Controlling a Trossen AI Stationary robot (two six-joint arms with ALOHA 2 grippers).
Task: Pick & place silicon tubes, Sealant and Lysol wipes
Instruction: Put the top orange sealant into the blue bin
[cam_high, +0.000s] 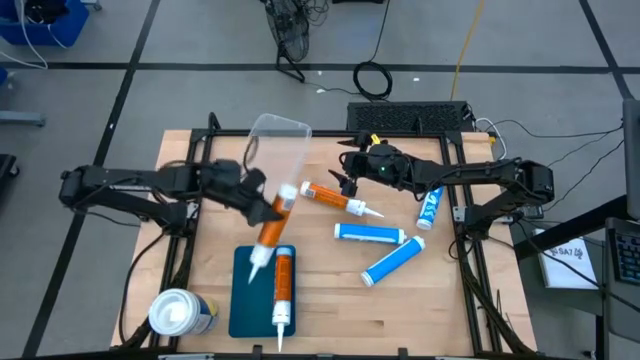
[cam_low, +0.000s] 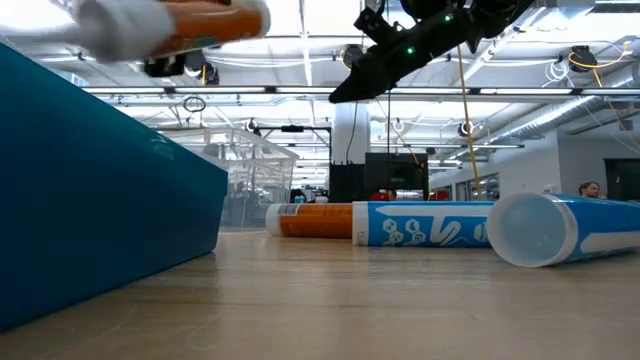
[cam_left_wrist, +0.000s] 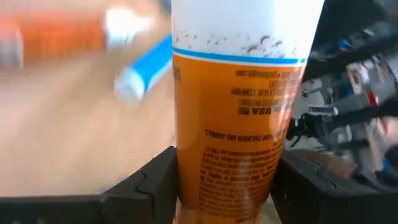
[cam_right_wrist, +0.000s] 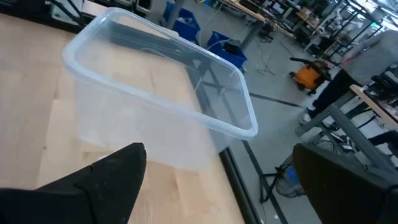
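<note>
My left gripper (cam_high: 266, 206) is shut on an orange sealant tube (cam_high: 270, 228), which hangs over a teal tray (cam_high: 245, 300) where a second orange tube (cam_high: 283, 285) lies. My right gripper (cam_high: 347, 170) is open and empty, raised near the table's far edge beside a clear plastic bin (cam_right_wrist: 155, 93). A third orange tube (cam_high: 335, 197) and three blue tubes (cam_high: 370, 233) (cam_high: 392, 262) (cam_high: 430, 208) lie on their sides on the table. The Lysol wipes canister (cam_high: 178, 312) stands upright at the near left corner. My left gripper pinches the orange tube's body (cam_left_wrist: 230, 180) between its two fingers (cam_left_wrist: 146, 186), which lie across the tube, one on each side. The tube is lifted clear and tilted. Its white nozzle (cam_high: 258, 265) points toward the near edge, over the tray.
The clear bin (cam_high: 275, 150) stands at the far middle of the table. The teal tray's wall (cam_low: 100, 190) fills the left of the low view. Bare wood shows at the table's near right. Cables and a dark box lie beyond the far edge.
</note>
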